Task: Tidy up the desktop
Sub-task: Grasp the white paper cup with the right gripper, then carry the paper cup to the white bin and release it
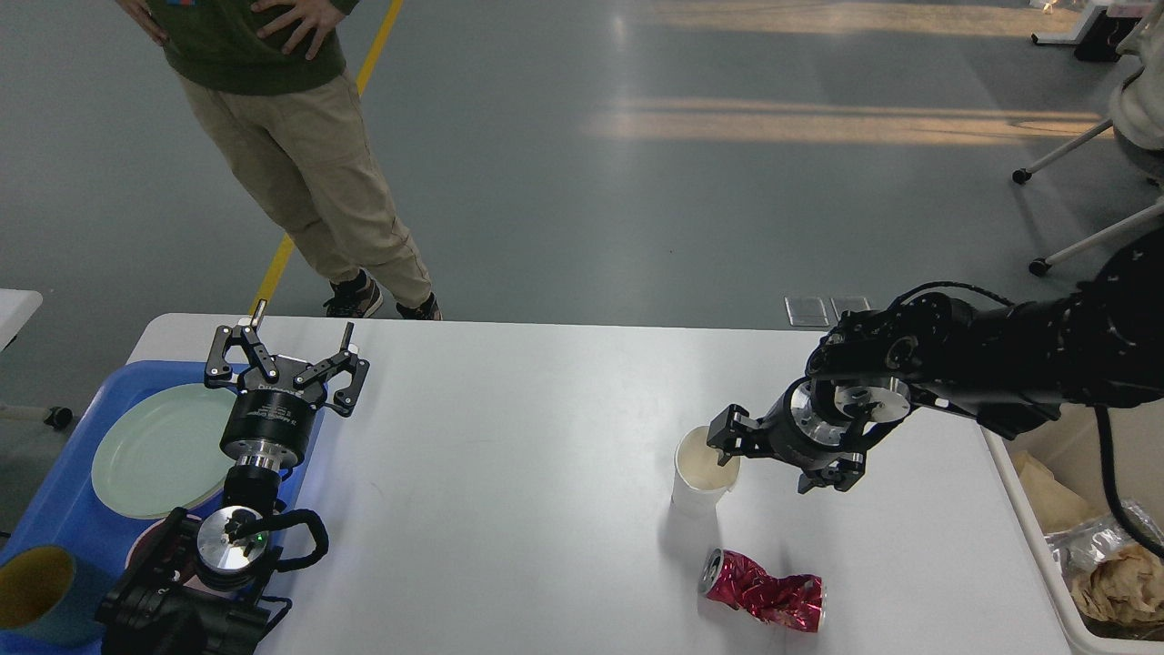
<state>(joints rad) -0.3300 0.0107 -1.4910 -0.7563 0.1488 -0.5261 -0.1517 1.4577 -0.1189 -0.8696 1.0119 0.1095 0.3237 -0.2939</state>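
The white desktop (509, 473) fills the lower part of the head view. A white paper cup (698, 473) stands upright on it, right of centre. My right gripper (730, 452) reaches in from the right to the cup's right rim, and one finger (726, 438) dips over that rim. The other finger is in the air to the right of the cup, so it is not gripping yet. A crushed red can (762, 596) lies on its side in front of the cup. My left gripper (304, 325) is open and empty, pointing away from me above the desktop's left side.
A blue tray (55, 509) at the left edge holds a pale green plate (155, 450) and a yellow cup (36, 591). A cream bin (1037, 528) with crumpled paper stands off the right edge. A person (300, 155) stands beyond the far edge.
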